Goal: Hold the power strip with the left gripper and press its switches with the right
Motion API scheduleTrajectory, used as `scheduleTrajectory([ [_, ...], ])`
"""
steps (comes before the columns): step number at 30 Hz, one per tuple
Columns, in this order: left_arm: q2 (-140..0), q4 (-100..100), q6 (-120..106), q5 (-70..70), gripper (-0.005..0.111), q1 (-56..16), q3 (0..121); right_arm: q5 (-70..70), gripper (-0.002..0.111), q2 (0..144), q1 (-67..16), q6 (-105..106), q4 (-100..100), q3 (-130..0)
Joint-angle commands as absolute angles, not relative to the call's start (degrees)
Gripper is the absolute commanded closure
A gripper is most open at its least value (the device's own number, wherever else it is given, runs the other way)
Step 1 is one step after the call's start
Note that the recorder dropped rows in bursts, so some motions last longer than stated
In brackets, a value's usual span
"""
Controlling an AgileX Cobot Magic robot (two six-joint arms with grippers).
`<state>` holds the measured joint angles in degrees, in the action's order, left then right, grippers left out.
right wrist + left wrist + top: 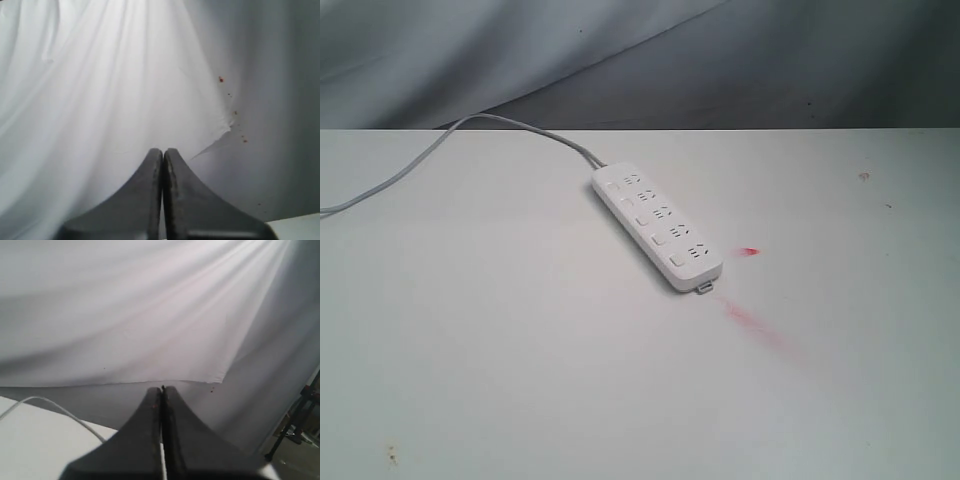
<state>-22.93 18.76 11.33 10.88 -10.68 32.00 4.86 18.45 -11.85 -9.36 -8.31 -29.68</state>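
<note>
The white power strip (657, 229) lies diagonally on the white table (520, 350) in the exterior view, its small tab toward the near right. Its switches (646, 222) run in a row along its left side. Its pale grey cord (420, 165) curves off to the far left, and the cord (55, 407) also shows in the left wrist view. Neither arm appears in the exterior view. My left gripper (162, 388) is shut with nothing between its fingers, facing the white backdrop. My right gripper (163, 150) is also shut and empty, likewise aimed at the cloth.
A white draped cloth (620, 60) hangs behind the table's far edge. Red smears (750, 320) mark the tabletop just beyond the strip's near end. A dark stand (295, 425) stands off the table in the left wrist view.
</note>
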Motion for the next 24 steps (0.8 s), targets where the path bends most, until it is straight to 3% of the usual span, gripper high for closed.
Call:
scheduleTrajectory([
  [1,-27.8,18.2,11.4,16.4,0.107,-11.3,40.3,7.8,0.108,23.9,-16.3,-8.9,-8.1,-35.4],
  [11,-44.1,18.0,-2.8,28.8,0.107,-18.3,54.0,20.5,0.108,40.1,-24.3,2.1,-8.2,-48.2],
  [24,-79.7,16.9,-11.4,41.0,0.107,-18.2,73.7,38.3,0.108,71.7,-24.6,9.4,-10.6,-67.8],
])
